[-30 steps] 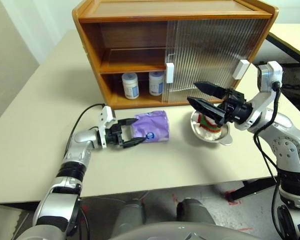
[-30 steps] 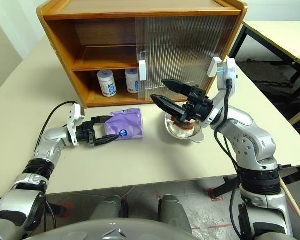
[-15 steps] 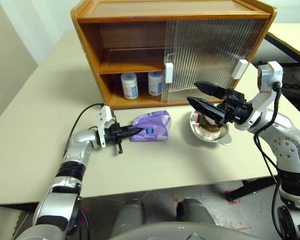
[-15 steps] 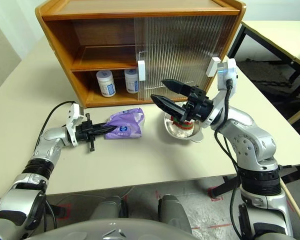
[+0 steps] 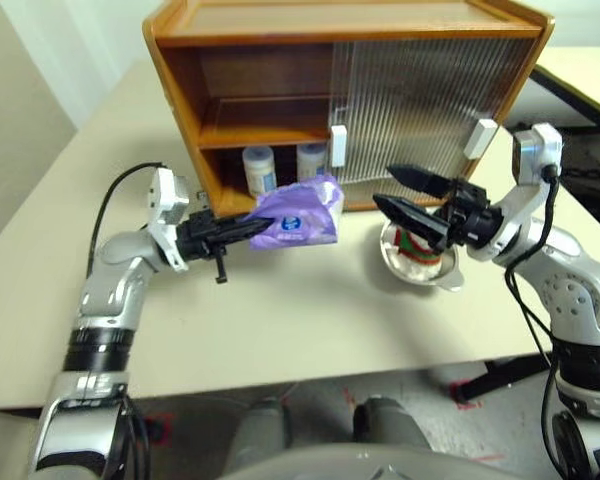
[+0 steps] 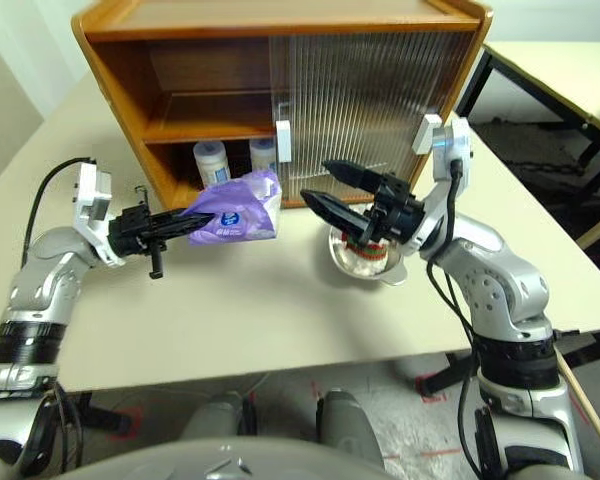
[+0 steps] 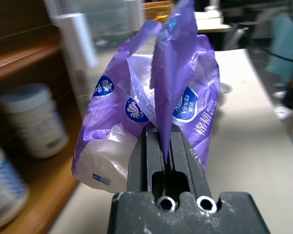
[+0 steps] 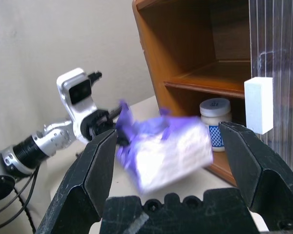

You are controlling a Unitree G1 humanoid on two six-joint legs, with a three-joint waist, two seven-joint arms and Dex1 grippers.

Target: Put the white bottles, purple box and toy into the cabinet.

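The left claw pinches a crinkly fold of the soft purple box, held up off the desk. The right claw is spread wide.

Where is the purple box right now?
The purple box is off the table, pinched by the left gripper in front of the cabinet's open lower shelf, left of the steel bowl.

You have the cabinet at the back of the table, its two bottles side by side on the lower shelf. The box hangs above the table just before that shelf. To its right, the bowl holds the toy, before the closed door.
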